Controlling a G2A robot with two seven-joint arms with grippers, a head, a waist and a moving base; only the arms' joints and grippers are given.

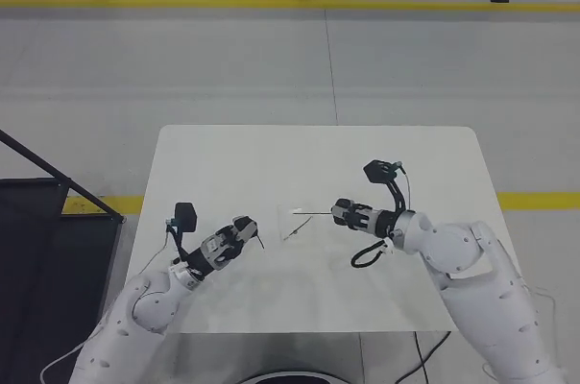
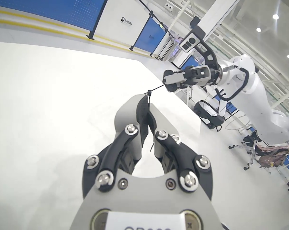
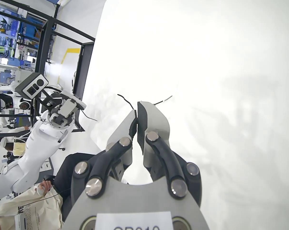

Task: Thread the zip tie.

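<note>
White surface [image 1: 223, 173], brightly lit; left jaws clamped on black zip tie [image 2: 148, 93]; right jaws closed on thin black strap [image 3: 127, 100], well apart.

Both arms wear glossy white rounded shells, the left arm [image 1: 146, 305] and the right arm [image 1: 468, 254] alike. A black cable [image 1: 369, 257] loops beside the right wrist. Each wrist carries a black bracket topped by a dark boxy camera [image 1: 378, 172]. The left end effector [image 2: 145, 101] and right end effector [image 3: 136, 108] share pale grey metal fingers [image 2: 125, 113], black ribbed pads [image 2: 141, 107], black linkage bars pinned with round silver screws [image 2: 131, 128], and a grey base plate bearing a white label [image 2: 144, 221].
</note>
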